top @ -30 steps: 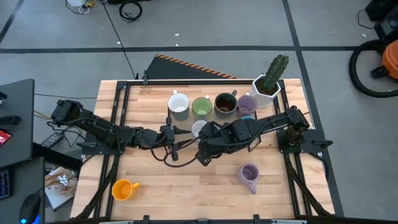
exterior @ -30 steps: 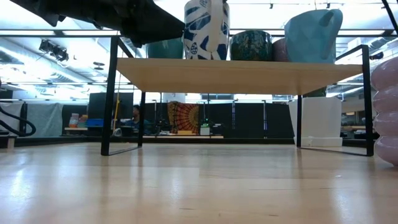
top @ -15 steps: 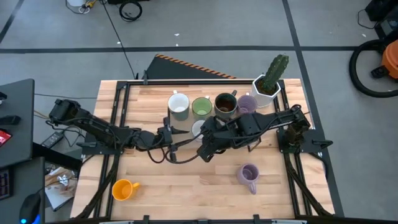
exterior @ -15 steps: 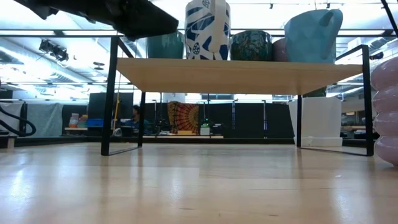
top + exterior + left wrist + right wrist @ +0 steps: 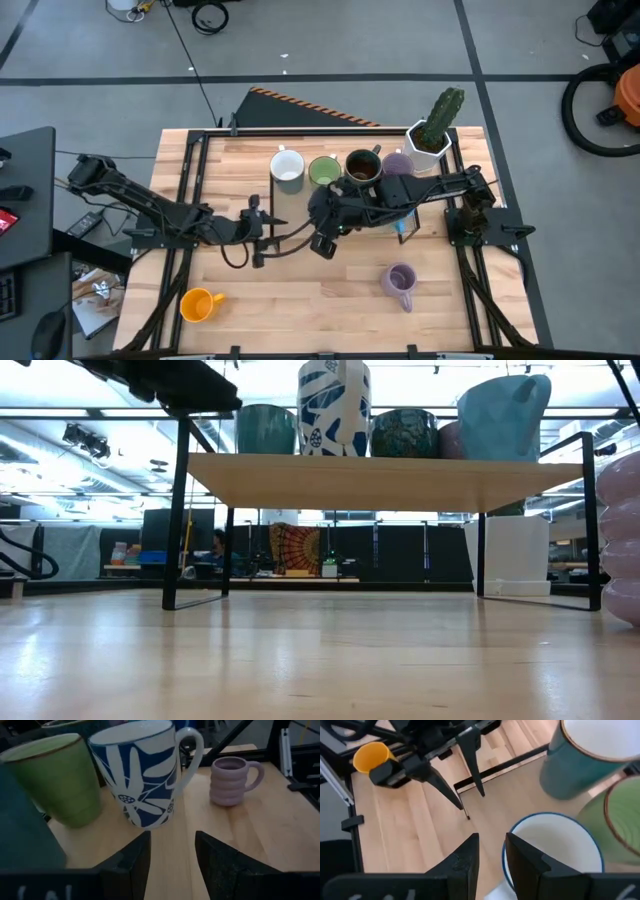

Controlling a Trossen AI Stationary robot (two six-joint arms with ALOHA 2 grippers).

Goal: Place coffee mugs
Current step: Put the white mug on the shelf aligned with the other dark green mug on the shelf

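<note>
A white mug with a blue leaf pattern (image 5: 142, 775) stands upright on its base on the wooden board (image 5: 333, 405), just in front of the mug row. My left gripper (image 5: 172, 852) is open and level with the mug. It sits a short way toward the table's left (image 5: 268, 220), with nothing between its fingers. My right gripper (image 5: 492, 857) is open and points down from above over the mug's blue rim (image 5: 520, 827), whose near side shows no finger on it in the left wrist view. In the high view my right arm hides the mug.
The row holds a teal mug (image 5: 287, 168), a green mug (image 5: 324, 172), a dark brown mug (image 5: 362, 167) and a lavender mug (image 5: 397, 165). A cactus pot (image 5: 430, 130) stands at the far right. A ribbed lavender mug (image 5: 400, 283) and an orange mug (image 5: 200, 303) stand near the front edge.
My left gripper has drawn back toward the table's left edge, away from the blue-patterned mug. My right arm has shifted a little toward the far edge and the left, staying over the mug. The mug has stayed where it was.
</note>
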